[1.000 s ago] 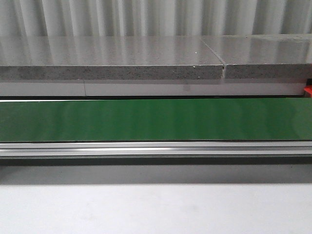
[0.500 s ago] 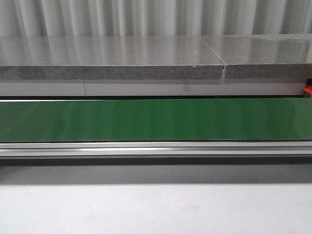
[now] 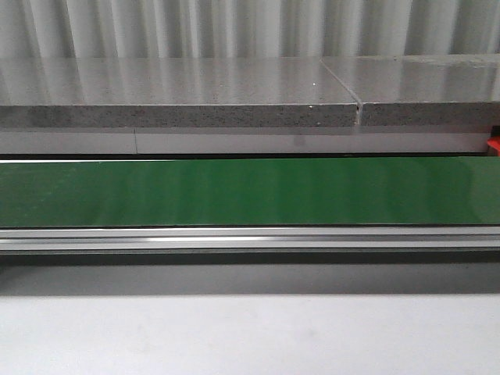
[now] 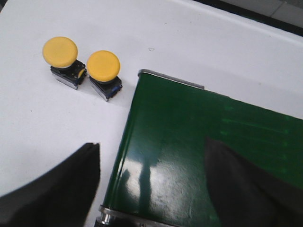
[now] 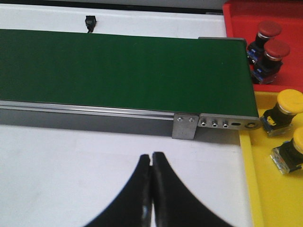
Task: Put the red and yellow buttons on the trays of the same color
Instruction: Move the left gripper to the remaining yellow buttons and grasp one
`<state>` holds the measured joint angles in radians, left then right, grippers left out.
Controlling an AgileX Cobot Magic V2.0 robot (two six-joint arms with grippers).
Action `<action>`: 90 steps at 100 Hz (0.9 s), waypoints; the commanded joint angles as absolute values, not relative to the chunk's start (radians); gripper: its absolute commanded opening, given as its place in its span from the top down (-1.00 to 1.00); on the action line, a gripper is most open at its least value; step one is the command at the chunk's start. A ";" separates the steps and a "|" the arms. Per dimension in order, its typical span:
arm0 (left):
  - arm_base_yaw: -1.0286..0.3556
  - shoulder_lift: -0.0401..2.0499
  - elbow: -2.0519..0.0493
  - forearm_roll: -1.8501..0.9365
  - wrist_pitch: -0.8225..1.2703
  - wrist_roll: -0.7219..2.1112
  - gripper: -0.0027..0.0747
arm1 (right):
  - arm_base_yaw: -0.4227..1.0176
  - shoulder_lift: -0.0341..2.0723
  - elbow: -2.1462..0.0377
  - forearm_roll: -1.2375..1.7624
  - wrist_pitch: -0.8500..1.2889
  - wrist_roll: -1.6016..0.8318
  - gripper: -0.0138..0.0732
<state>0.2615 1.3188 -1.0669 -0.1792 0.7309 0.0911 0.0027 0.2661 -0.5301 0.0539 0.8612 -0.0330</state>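
White table (image 4: 28,123), two yellow buttons (image 4: 103,65) beyond spread empty left fingers (image 4: 71,184), right fingers (image 5: 158,189) closed, empty

four yellow buttons are counted in all: two on the white bench (image 4: 60,55) (image 4: 103,68), two in the one yellow tray (image 5: 265,189) (image 5: 283,109) (image 5: 292,151). two red buttons (image 5: 266,33) (image 5: 273,53) are seen in the one red tray (image 5: 236,19). one green belt (image 5: 123,66).
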 commanded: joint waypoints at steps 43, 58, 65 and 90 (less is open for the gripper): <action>0.383 1.645 -1.447 -0.209 0.905 -0.111 -0.55 | 0.003 0.277 -0.552 0.047 0.800 -0.042 0.84; 0.426 1.726 -1.502 -0.209 0.921 -0.255 -0.55 | 0.003 0.277 -0.552 0.047 0.800 -0.042 0.84; 0.439 1.754 -1.518 -0.211 0.902 -0.290 -0.55 | 0.003 0.277 -0.552 0.047 0.800 -0.042 0.84; 0.464 1.868 -1.566 -0.232 0.936 -0.377 -0.53 | 0.003 0.277 -0.552 0.047 0.800 -0.042 0.84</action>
